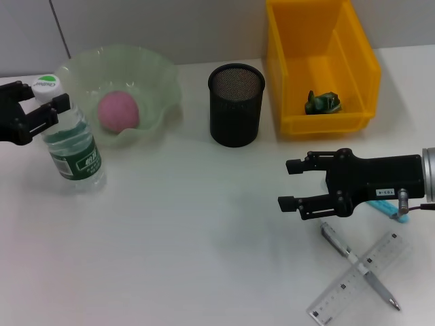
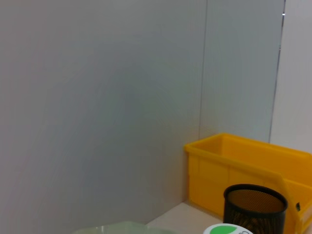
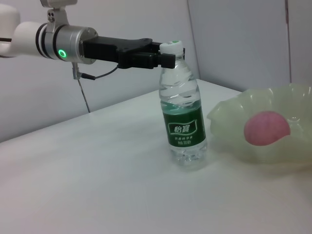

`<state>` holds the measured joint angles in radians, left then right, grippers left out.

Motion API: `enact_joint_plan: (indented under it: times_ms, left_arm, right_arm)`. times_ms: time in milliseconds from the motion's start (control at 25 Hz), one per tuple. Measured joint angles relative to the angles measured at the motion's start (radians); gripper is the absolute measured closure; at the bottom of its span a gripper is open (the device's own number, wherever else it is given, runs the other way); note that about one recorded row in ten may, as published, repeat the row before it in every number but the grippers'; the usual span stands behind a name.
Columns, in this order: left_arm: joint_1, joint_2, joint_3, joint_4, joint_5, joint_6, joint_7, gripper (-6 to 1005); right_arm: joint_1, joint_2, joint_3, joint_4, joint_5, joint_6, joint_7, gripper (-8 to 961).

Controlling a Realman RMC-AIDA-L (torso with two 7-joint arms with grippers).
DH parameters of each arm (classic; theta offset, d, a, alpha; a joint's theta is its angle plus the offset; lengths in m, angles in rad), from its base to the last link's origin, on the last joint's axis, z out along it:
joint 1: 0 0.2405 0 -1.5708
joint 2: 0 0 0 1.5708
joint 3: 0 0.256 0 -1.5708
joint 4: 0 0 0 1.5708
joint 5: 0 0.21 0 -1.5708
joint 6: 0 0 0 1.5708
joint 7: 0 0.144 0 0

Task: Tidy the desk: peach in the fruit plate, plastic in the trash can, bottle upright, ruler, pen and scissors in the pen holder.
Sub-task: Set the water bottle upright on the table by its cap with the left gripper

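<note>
Left pincer (image 1: 42,102): at nine o'clock on the desk (image 1: 190,231), fingers spread either side of the bottle's white cap, level with its neck; whether they touch it cannot be told.
Bottle (image 1: 73,146): upright on the desk, green label, just beside the fruit plate at its eight o'clock.
Fruit plate (image 1: 163,81): pale green, wavy rim, at ten o'clock; the pink peach (image 1: 119,111) lies inside.
Pen holder (image 1: 236,104): black mesh cup at twelve o'clock, standing between plate and bin.
Trash can (image 1: 353,75): yellow bin at one o'clock, with a crumpled green plastic (image 1: 321,102) piece in it.
Right pincer (image 1: 291,184): at four o'clock, fingers spread, holding nothing, above the desk.
Pen (image 1: 353,257) and ruler (image 1: 357,277): crossed over each other at five o'clock, near the right pincer.
Blue item (image 1: 396,214): partly hidden under the right arm; cannot tell what it is.
</note>
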<state>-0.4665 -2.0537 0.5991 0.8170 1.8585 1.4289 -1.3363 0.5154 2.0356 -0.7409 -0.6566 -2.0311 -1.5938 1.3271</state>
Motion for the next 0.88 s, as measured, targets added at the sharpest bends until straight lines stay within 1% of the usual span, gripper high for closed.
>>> enact_joint_plan:
  times_ms: [880]
  left_arm:
    - [0.001,0.003,-0.010,-0.077,-0.038,-0.050,0.053,432]
  right_arm:
    - [0.002,-0.002,0.000,0.000,0.000,0.000,0.005,150]
